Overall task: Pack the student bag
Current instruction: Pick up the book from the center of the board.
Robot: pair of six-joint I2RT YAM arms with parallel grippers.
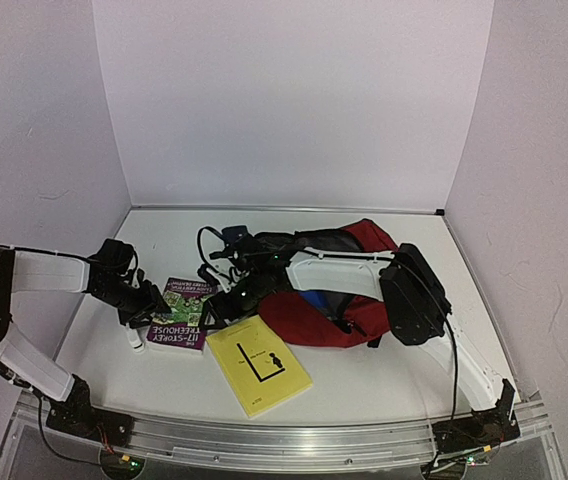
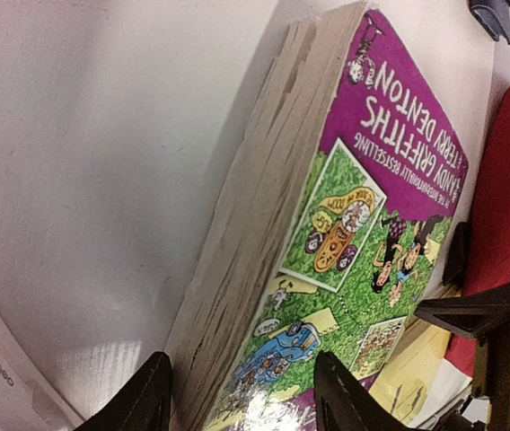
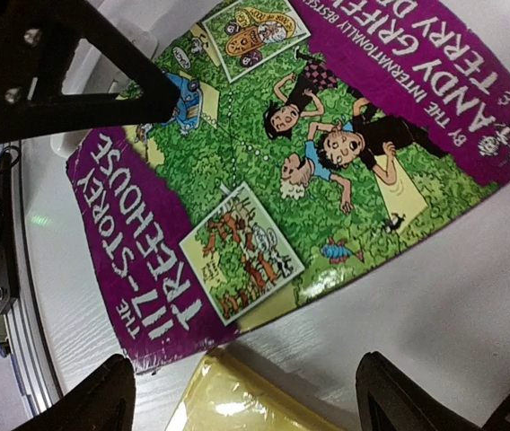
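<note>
I've got L end effector point(image 2: 241, 382) straddling the purple book point(image 2: 363, 206) at its page edge, fingers apart, prob. to pinch it off the bench point(image 1: 364, 390). R end effector point(image 3: 255, 395) is at the book's right edge, wide apart, maybe to steady it. Bag point(image 1: 374, 238) lies centre-right, under R arm.

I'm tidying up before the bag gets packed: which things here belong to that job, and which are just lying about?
Job: student bag, purple Treehouse book, yellow book (both likely contents).
Lying about: white labelled item beside the Treehouse book.
</note>
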